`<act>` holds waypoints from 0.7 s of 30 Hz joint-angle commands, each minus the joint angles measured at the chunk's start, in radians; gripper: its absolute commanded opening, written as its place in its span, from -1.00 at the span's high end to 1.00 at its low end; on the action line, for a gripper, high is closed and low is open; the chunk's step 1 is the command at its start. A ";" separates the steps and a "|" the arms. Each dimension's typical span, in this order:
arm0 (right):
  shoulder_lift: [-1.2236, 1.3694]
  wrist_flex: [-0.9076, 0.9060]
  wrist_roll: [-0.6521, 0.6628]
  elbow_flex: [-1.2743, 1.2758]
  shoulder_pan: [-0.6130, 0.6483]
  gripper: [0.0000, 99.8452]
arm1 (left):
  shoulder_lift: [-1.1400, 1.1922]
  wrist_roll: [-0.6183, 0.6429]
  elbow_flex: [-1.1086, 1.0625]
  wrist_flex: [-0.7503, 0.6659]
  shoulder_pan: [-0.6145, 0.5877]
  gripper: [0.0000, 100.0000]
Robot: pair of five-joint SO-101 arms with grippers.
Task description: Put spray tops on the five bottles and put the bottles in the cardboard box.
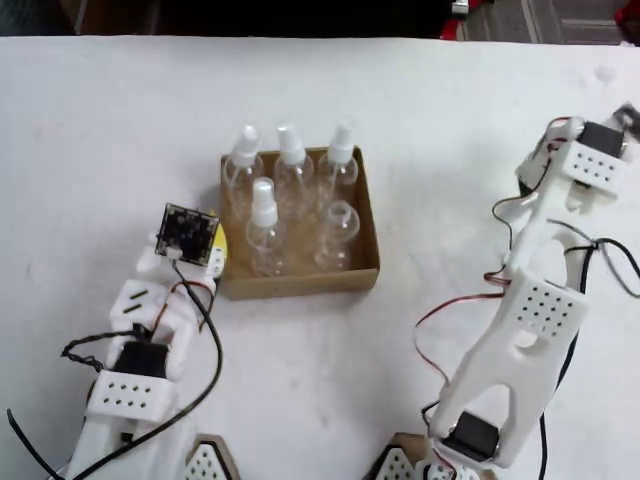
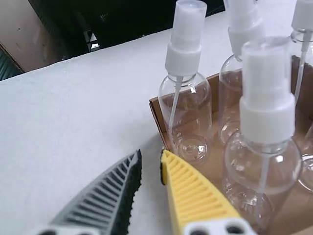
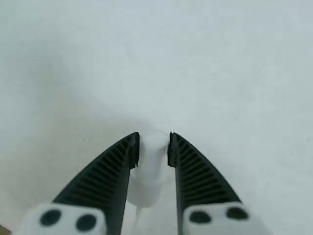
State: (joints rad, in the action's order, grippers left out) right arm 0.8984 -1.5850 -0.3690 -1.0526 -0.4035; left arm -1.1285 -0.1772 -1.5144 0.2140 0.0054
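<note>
The cardboard box [image 1: 300, 283] sits mid-table with five clear bottles in it. Three capped bottles [image 1: 292, 160] stand along its far side, and a fourth capped one [image 1: 264, 215] is nearer. Beside that stands a bottle without a top [image 1: 340, 222]. My left gripper [image 2: 151, 156] hangs just outside the box wall [image 2: 156, 112], its grey and yellow fingers slightly open with nothing between them. Capped bottles [image 2: 186, 107] rise right beyond it. Low over the white table at the far right, my right gripper [image 3: 154, 142] is shut on a white spray top [image 3: 152, 169].
The left arm [image 1: 150, 340] lies close against the box's left side. The right arm [image 1: 530, 330] stretches along the table's right edge, trailing red and black cables [image 1: 450, 310]. White tabletop [image 1: 120, 130] surrounds the box.
</note>
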 commanded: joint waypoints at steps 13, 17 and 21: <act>0.013 -0.128 0.661 -0.176 0.177 0.97 | 0.002 -0.009 0.008 -0.021 0.012 0.86; 0.082 -0.127 0.672 -0.178 0.271 0.96 | 0.002 -0.009 0.008 -0.021 0.012 0.86; 0.104 -0.127 0.674 -0.178 0.325 0.95 | 0.002 -0.009 0.008 -0.021 0.012 0.86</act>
State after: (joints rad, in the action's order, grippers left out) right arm 1.0150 -1.6939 0.2892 -1.2213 -0.1151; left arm -1.1285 -0.1772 -1.5144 0.2140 0.0054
